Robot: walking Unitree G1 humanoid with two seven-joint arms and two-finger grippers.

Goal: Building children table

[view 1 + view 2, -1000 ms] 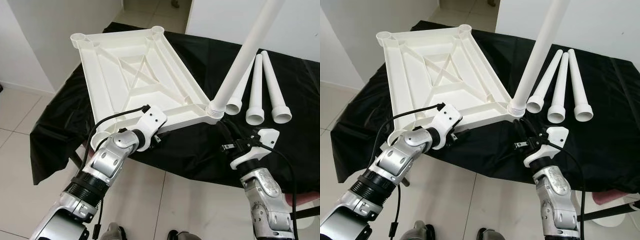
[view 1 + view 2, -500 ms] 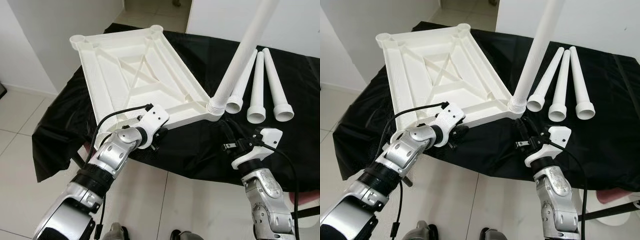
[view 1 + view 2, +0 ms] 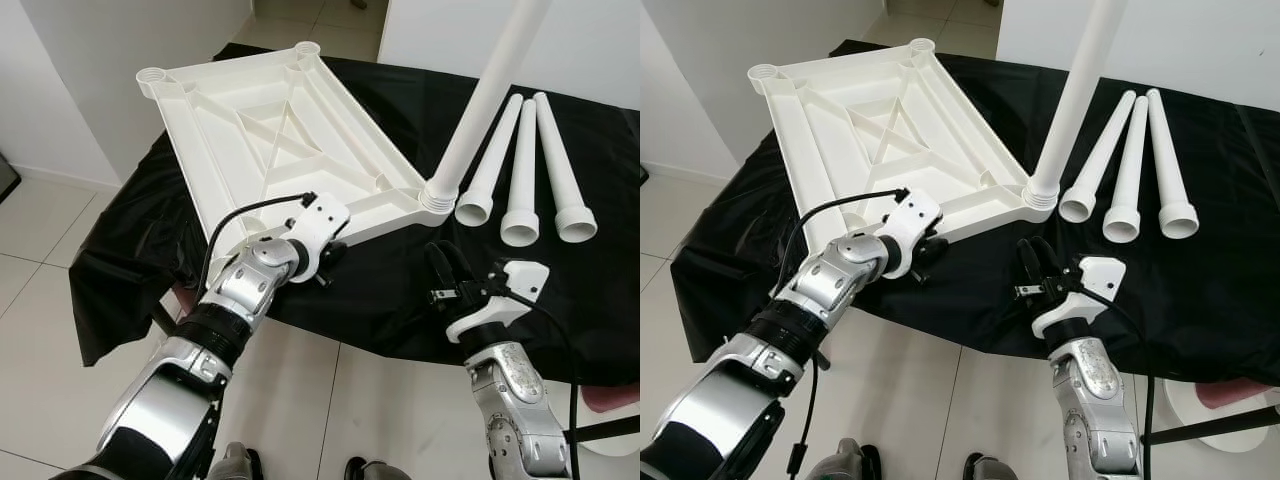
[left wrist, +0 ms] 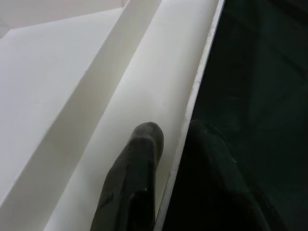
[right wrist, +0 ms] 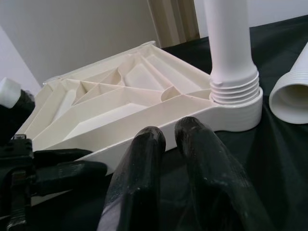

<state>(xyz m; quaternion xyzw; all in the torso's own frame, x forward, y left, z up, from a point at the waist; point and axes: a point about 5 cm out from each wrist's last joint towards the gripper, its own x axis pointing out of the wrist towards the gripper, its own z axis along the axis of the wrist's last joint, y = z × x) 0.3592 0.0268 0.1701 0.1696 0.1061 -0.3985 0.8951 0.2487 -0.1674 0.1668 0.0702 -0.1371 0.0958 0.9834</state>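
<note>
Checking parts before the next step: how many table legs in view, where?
4. One leg stands upright in the near right corner socket of the upturned tabletop. Three loose legs lie side by side on the black cloth to its right.

**Our two arms reach forward**

Our left arm stretches up and forward, bent at the elbow. Our left hand (image 3: 923, 252) points ahead, and its two black fingers (image 4: 137, 163) straddle a thin white edge, one on each side. Our right arm stands up straight below us. Our right hand (image 3: 1038, 262) points forward too, with its two black fingers (image 5: 144, 168) close together, almost touching, and holding nothing.
</note>
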